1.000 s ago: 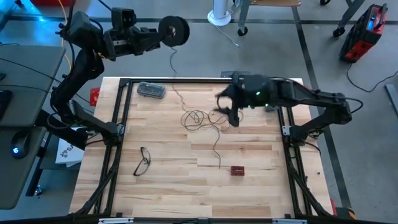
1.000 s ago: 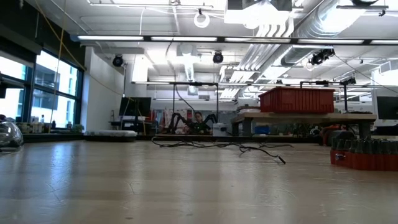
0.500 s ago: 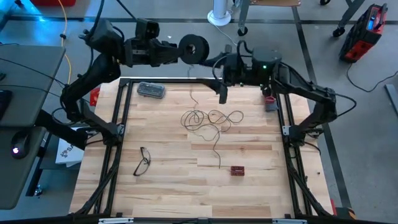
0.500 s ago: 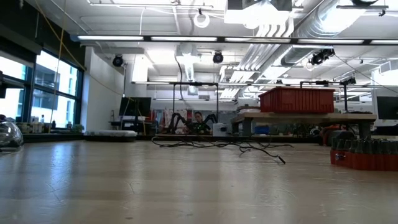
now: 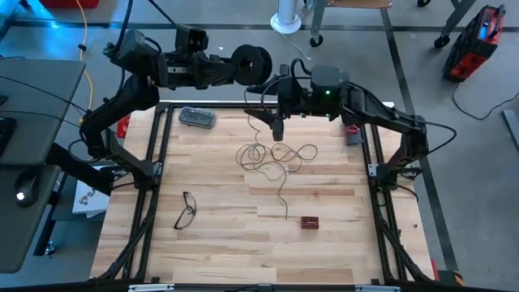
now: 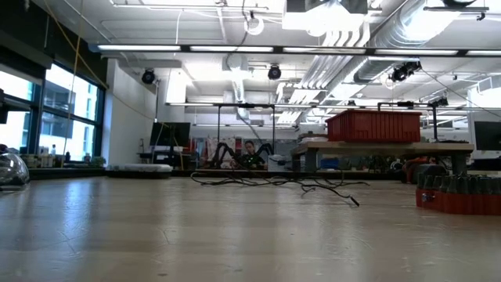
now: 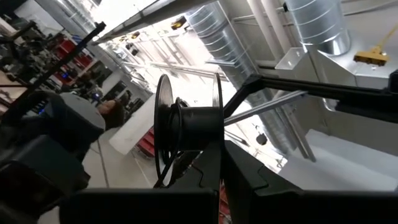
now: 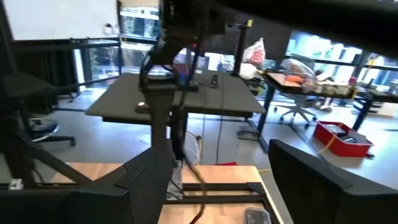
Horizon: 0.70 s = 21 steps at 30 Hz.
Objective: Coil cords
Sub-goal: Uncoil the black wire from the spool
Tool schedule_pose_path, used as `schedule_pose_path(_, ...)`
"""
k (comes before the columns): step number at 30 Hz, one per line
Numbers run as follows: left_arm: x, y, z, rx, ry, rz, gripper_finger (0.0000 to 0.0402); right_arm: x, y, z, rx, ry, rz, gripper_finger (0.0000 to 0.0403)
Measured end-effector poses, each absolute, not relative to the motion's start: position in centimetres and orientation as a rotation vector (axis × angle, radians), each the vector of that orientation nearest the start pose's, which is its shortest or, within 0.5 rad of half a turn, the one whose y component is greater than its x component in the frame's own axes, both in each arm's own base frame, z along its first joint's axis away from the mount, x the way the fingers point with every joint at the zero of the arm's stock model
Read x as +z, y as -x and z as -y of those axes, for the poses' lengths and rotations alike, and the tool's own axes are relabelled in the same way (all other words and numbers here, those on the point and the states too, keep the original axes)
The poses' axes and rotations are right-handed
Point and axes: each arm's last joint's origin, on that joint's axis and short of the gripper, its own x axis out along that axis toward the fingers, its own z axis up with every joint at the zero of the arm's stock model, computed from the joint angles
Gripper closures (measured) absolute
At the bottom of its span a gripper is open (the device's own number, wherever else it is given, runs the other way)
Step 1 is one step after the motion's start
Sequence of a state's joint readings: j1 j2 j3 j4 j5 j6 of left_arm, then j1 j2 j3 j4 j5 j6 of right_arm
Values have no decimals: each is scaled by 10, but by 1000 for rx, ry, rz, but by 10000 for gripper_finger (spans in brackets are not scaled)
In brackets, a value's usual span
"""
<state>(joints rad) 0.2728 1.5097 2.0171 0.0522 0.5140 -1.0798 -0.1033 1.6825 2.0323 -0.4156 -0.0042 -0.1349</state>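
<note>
The cord is a very thin dark wire. Its loose loops [image 5: 272, 156] lie on the wooden table's middle, also seen in the low view as loops [image 6: 274, 182]. One strand climbs to a round black reel [image 5: 253, 62], pale at its centre, high above the table's far edge. My left gripper [image 5: 233, 70] is shut on the reel [image 7: 186, 127]. My right gripper [image 5: 274, 104] hangs open just right of the reel, above the far part of the table. A thin strand [image 8: 194, 169] shows between its fingers in the right wrist view, apart from both. My left gripper holds the reel by the rim of one flange [image 7: 219, 163], pinched between its two fingers. The fingers come from the table's left, slanting a little upward. The reel is lifted clear with one flat face up, and the wire hangs slack from it to the table.
Black-framed eyeglasses [image 5: 186, 209] lie near the left front. A small dark red block [image 5: 309, 221] sits by the wire's free end. A grey case [image 5: 197, 118] lies at the far left and a small red thing [image 5: 351, 132] at the right rail. Black frame rails [image 5: 154, 154] border the table.
My right gripper has risen from just over the loops, gone toward the far edge and then left toward the reel, staying open. My left gripper has carried the reel toward the table's right. The loops on the table lie uncovered now.
</note>
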Motion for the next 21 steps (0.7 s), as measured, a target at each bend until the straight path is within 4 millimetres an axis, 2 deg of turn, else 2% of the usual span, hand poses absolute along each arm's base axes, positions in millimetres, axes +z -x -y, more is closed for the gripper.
schedule_pose_path(3, 588, -261, -59, -479, 835, 336, 401, 499, -354, 33, -93, 138, -80, 162)
schedule_pose_path(10, 588, -261, -59, -464, 829, 347, 401, 499, -356, 32, -94, 154, -75, 251)
schedule_pose_path(17, 588, -262, -59, -458, 817, 351, 401, 497, -357, 32, -86, 136, -82, 290)
schedule_pose_path(21, 588, -262, -59, -458, 816, 351, 401, 497, -357, 32, -95, 140, -87, 328)
